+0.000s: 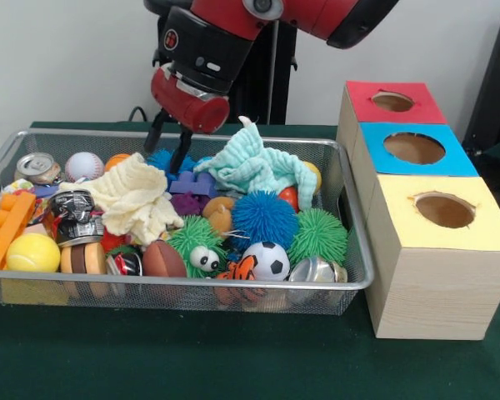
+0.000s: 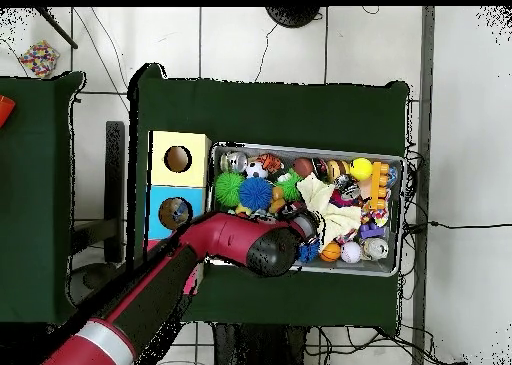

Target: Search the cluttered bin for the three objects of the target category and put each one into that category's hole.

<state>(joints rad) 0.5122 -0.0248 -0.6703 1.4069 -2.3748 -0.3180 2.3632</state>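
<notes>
The red and black arm [image 1: 267,21] is brought down from the top of the front view, elbow bent, wrist angled down and to the left. The gripper [image 1: 168,143] is hung off a red cylindrical wrist, and its two dark fingers [image 1: 182,150] are spread apart, pointed downward with a clear gap between them. Nothing is seen clamped between them. From overhead, the arm is stretched diagonally up to the right.

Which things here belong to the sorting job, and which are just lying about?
Job: gripper, open over the wire bin; the bin's clutter, such as the soccer ball and baseball; wooden box with three holes. The target category cannot be told.
Lying about: colourful bundle on the floor; side table; floor cables.
</notes>
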